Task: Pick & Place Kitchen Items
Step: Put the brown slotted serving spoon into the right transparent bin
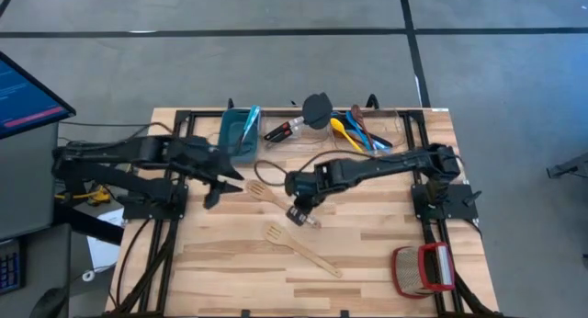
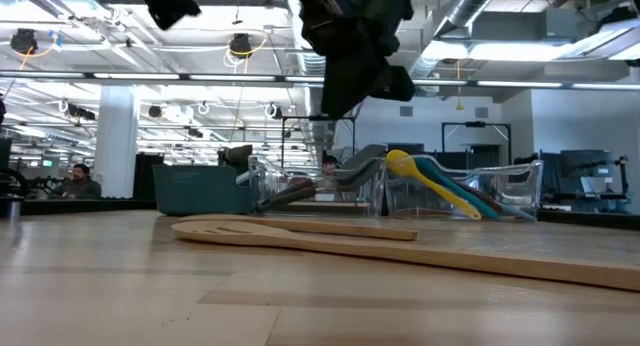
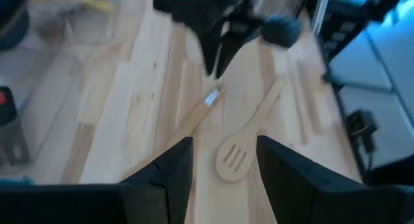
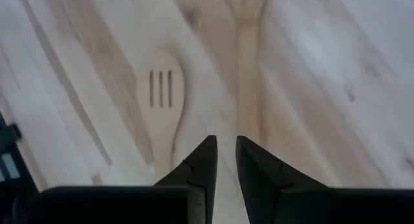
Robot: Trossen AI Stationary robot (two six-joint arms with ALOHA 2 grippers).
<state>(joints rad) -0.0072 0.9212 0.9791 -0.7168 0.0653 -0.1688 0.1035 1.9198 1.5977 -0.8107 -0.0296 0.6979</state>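
Observation:
Two wooden slotted spoons lie flat on the table. One (image 1: 276, 200) has its head toward the left. The other (image 1: 299, 249) lies nearer the front edge. My right gripper (image 1: 301, 215) hangs above the first spoon's handle end (image 4: 248, 114), pointing steeply down. Its fingers (image 4: 222, 160) are open by a narrow gap with nothing between them, and it is clear of the wood (image 2: 300, 226). My left gripper (image 1: 220, 185) is raised over the table's left part, part open (image 3: 223, 162) and empty. More utensils, a black spatula (image 1: 317, 108) and yellow (image 1: 342, 130) and blue spoons (image 1: 369, 136), lie at the back.
A teal bin (image 1: 241, 131) stands at the back left of centre, beside a clear holder (image 2: 470, 191) with the utensils. A red-and-tan basket (image 1: 423, 267) sits at the front right corner. A monitor (image 1: 28, 93) stands off the table's left. Bare wood lies along the front.

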